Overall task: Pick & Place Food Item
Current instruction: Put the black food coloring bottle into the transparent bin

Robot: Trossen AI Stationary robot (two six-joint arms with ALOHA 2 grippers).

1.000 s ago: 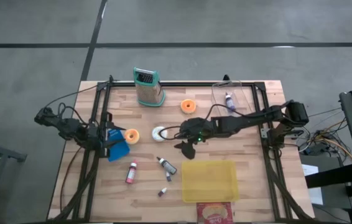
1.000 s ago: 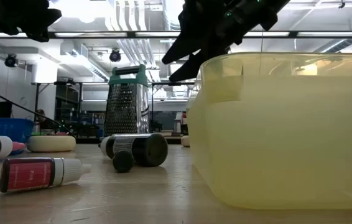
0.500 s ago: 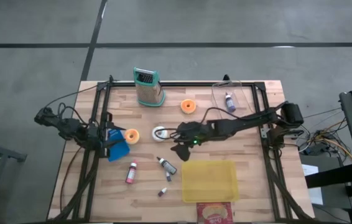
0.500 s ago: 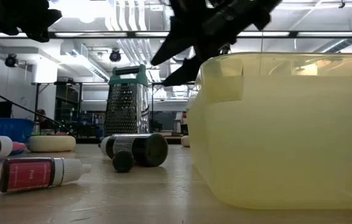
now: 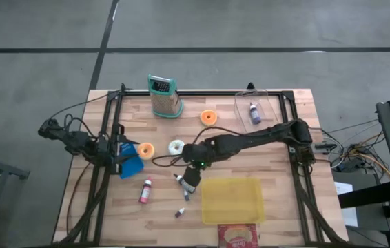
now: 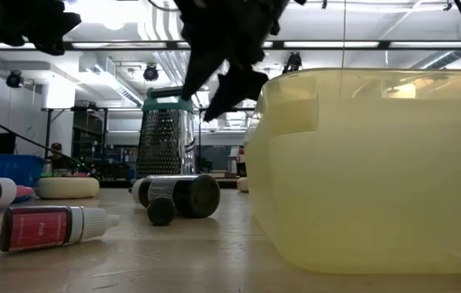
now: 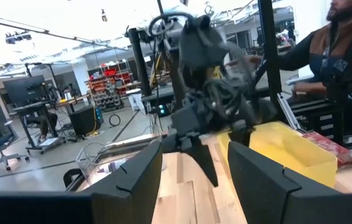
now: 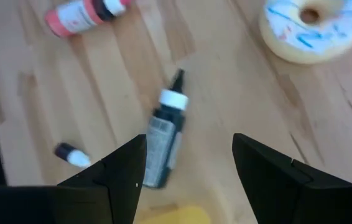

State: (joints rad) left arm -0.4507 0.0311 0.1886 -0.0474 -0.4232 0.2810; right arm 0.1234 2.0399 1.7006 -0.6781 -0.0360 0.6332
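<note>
Wooden slats form the table [image 5: 278, 200], seen from above; the right gripper [image 5: 189, 182] is stretched over a dark bottle [image 5: 185, 184], its fingers spread and empty, while the left gripper [image 5: 121, 156] waits at the left edge, also parted. A frosted donut [image 5: 176, 147] lies untouched near the middle, so nothing seems placed yet in the yellow bin [image 5: 231, 200]. At table height, the bin's translucent plastic wall [image 6: 377, 171] and a steel grater [image 6: 165, 142] are shown. Past the right wrist's fingers, the smooth cylindrical bottle [image 8: 160, 149] and round glazed donut [image 8: 306, 28] are seen.
</note>
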